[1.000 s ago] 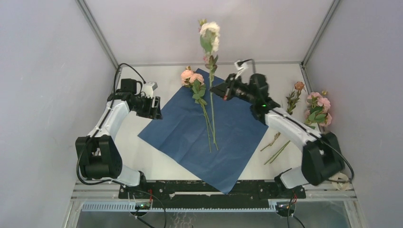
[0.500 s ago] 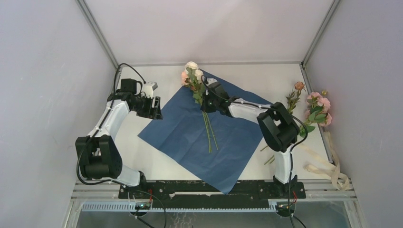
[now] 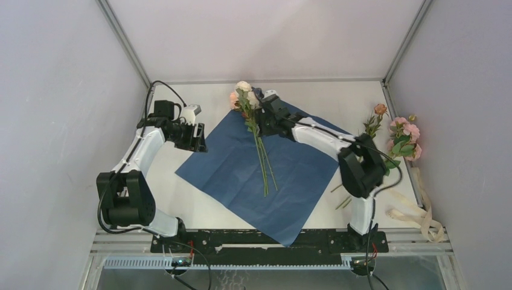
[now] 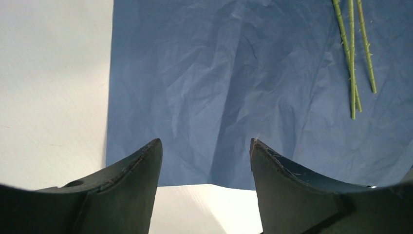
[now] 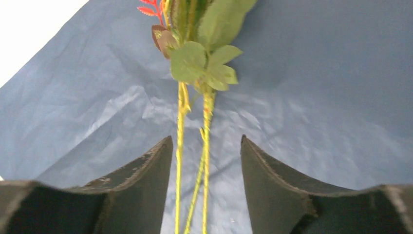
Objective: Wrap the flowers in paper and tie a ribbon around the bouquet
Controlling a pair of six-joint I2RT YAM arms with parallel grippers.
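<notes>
The paper (image 3: 290,175) lies flat with its navy side up in the middle of the table. On it lie the flowers (image 3: 244,95), pink and cream blooms at the far corner and thin stems (image 3: 264,163) running toward me. My right gripper (image 3: 264,119) hangs open just over the stems, below the leaves. In the right wrist view the stems (image 5: 181,131) run between the spread fingers, and the gripper (image 5: 206,146) grips nothing. My left gripper (image 3: 197,138) is open at the paper's left corner. In the left wrist view the paper (image 4: 219,83) fills most of the frame beyond that gripper (image 4: 204,151).
More pink roses (image 3: 406,140) and an orange rose (image 3: 374,124) lie at the right edge of the table. The cream ribbon (image 3: 426,212) trails along the right front corner. Grey walls close in on the left, the back and the right.
My right arm brought a tall flower down from the air onto the paper beside the others, then its jaws opened and let the stem go. The left arm stayed still.
</notes>
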